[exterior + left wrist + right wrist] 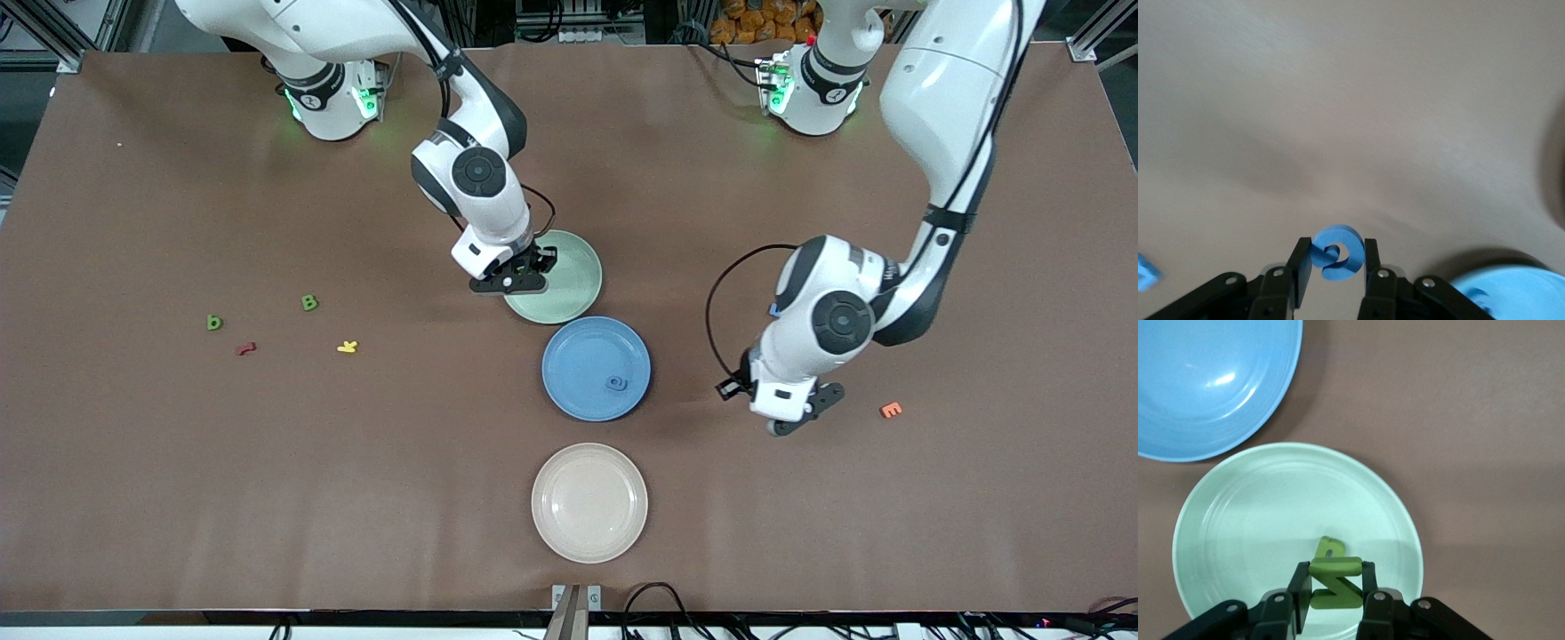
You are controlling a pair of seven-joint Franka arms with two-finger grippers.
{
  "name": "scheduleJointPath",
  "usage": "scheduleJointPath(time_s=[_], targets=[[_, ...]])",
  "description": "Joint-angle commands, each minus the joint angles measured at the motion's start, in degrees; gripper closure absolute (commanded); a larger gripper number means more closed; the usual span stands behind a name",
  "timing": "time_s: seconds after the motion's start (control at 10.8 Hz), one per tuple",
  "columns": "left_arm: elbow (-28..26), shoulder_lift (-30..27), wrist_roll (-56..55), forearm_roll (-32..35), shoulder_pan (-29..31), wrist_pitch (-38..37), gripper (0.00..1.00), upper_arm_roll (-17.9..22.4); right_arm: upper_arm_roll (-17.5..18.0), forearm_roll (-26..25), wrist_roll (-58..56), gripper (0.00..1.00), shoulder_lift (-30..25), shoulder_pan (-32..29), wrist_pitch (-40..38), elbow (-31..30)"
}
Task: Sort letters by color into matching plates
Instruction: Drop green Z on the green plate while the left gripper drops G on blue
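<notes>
Right wrist view: chunky green Z (1336, 583), glossy mint plate (1258, 520).

The only readable signs are the toy letters themselves. A green letter B (309, 302) and a green lowercase b (214, 322) lie on the table toward the right arm's end. An orange letter E (891, 409) lies just beside the left gripper (794, 420). The green letter (1333, 584) pinched in the right gripper (1333, 595) reads Z.
</notes>
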Motion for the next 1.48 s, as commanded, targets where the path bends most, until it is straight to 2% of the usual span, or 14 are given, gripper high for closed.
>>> scheduleJointPath(time_s=[0.0, 0.18, 0.28, 0.37, 0.65, 0.74, 0.83, 0.92, 1.2, 1.39], targets=[[6.2, 4.7, -6.4, -1.2, -5.0, 0.8, 1.0, 0.6, -0.6, -1.4, 4.2, 0.92, -0.4, 1.1, -0.5, -0.3], [6.3, 5.2, -10.2, -1.3, -7.5, 3.6, 1.0, 0.6, -0.6, -1.4, 6.0, 0.76, -0.4, 1.1, -0.9, -0.3], [6.3, 5.8, -13.5, -1.3, -9.0, 6.0, 1.0, 0.7, -0.6, -1.3, 7.1, 0.57, -0.4, 1.1, -0.9, -0.3], [6.3, 6.3, -15.1, -1.3, -10.6, 7.5, 1.0, 0.9, -0.6, -1.3, 8.3, 0.45, -0.4, 1.1, -0.9, -0.3], [6.7, 6.4, -15.4, -1.4, -12.1, 8.3, 1.0, 0.9, -0.6, -1.4, 8.3, 0.14, -0.4, 1.0, -1.0, -0.2], [6.8, 6.5, -15.4, -1.4, -13.2, 8.3, 0.93, 1.0, -0.6, -1.4, 8.1, 0.07, -0.4, 0.7, -1.0, -0.2], [6.8, 7.0, -14.3, -0.9, -13.4, 8.3, 0.07, 1.1, -0.6, -1.4, 7.8, 0.07, -0.5, 0.3, -1.2, -0.3], [6.8, 7.1, -15.0, -0.6, -14.7, 8.4, 0.0, 1.4, -0.6, -1.4, 7.0, 0.07, -0.7, -0.4, -2.0, -0.3], [6.4, 6.5, -13.8, 0.9, -14.1, 7.9, 0.0, 2.3, -0.5, -1.4, 2.2, 0.08, -2.8, -3.2, -4.9, -0.4], [5.9, 6.2, -9.8, 3.7, -12.2, 4.7, 0.0, 2.3, -0.5, -1.2, -0.9, 0.09, -4.3, -5.6, -7.3, -0.4]])
